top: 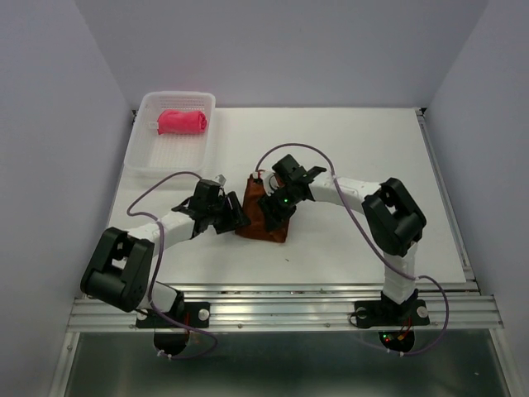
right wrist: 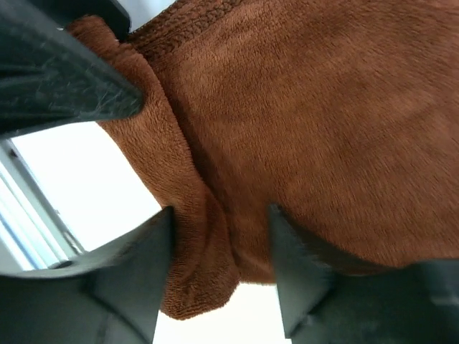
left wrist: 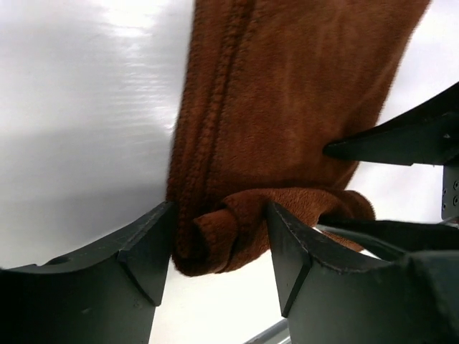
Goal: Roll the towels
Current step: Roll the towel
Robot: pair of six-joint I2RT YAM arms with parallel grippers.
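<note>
The brown towel (left wrist: 287,107) runs past both wrist views' top edges.

Legible text, labels, brands, numbers, signs: none in any view
</note>
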